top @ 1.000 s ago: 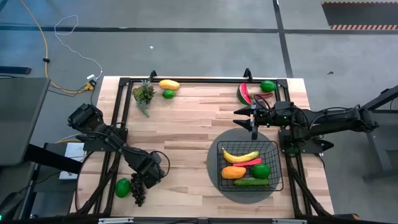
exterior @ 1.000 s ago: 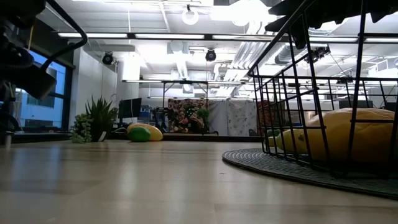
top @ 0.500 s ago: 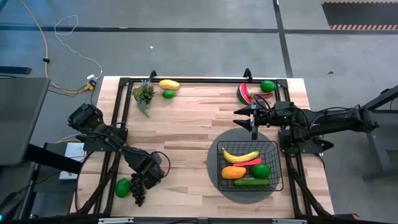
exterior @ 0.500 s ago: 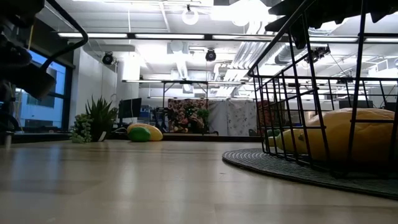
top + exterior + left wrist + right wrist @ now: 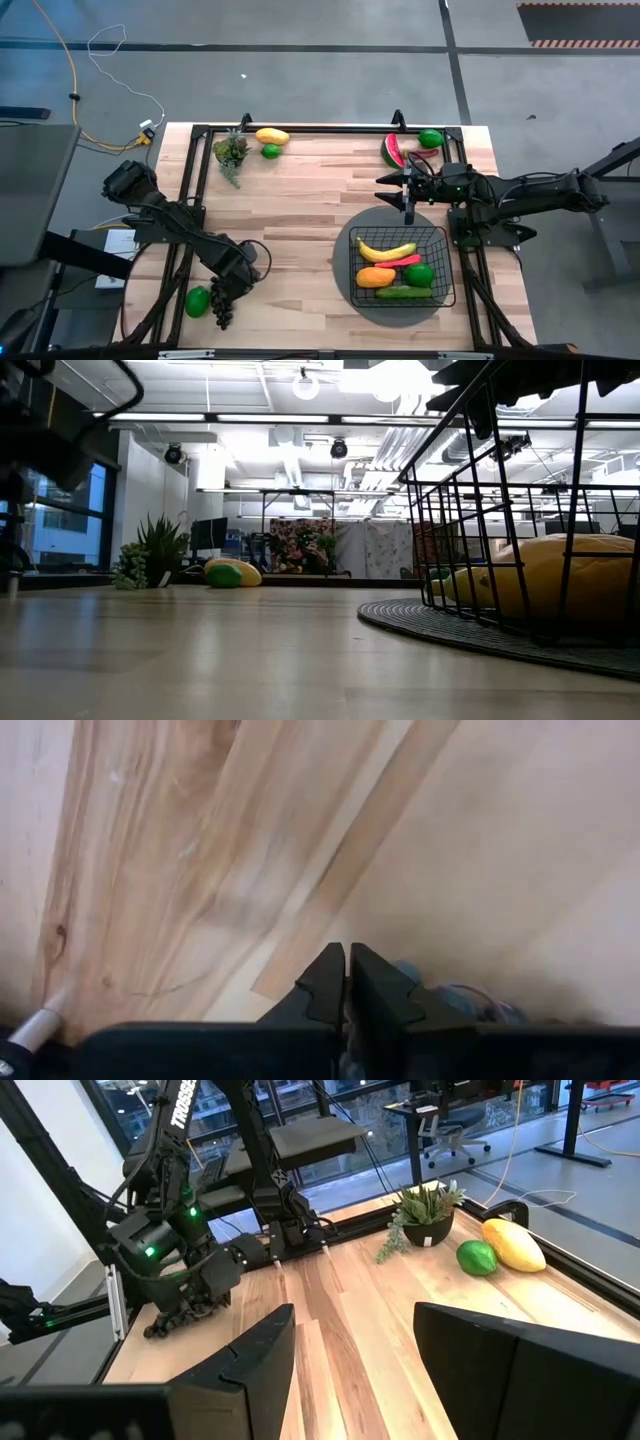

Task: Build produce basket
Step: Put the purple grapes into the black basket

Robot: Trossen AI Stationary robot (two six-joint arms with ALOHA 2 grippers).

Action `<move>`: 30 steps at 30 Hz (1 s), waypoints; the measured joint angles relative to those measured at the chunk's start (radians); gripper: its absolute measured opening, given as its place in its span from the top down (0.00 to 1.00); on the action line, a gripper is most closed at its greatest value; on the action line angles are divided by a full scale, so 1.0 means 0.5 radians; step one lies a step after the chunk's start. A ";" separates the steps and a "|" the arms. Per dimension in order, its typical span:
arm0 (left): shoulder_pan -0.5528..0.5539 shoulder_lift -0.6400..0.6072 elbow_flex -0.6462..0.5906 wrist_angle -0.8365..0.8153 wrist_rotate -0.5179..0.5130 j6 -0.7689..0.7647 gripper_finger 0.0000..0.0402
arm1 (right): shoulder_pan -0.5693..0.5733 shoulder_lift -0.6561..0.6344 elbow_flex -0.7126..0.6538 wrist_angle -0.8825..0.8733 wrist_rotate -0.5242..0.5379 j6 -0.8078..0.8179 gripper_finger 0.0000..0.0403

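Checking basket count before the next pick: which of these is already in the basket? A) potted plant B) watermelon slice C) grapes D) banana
D: in the high view the banana lies inside the basket, while the grapes, watermelon slice and potted plant are all out on the table.

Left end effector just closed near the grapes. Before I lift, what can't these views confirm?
- Grip on the grapes: the high view has the left end effector covering the contact; the left wrist view shows shut fingers and only a blurred sliver beneath.
- Lime: touching the grapes or not, too small.
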 joint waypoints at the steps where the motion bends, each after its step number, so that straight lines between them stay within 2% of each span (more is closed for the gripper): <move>1: 0.006 -0.034 0.001 -0.003 0.000 0.009 0.99 | -0.001 0.000 0.000 0.000 0.000 0.000 0.53; 6: 0.074 -0.248 0.001 -0.018 -0.075 0.015 0.99 | 0.000 0.000 0.000 -0.007 0.000 -0.001 0.53; 14: 0.271 -0.603 0.075 -0.036 -0.405 0.124 1.00 | -0.001 0.000 0.000 -0.007 0.001 0.000 0.53; 24: 0.565 -0.710 0.445 0.058 -0.865 0.736 1.00 | -0.001 0.000 0.000 0.044 0.001 -0.001 0.53; 30: 0.679 -0.725 0.536 0.527 -1.076 1.193 1.00 | -0.001 0.000 0.000 0.093 0.001 0.000 0.53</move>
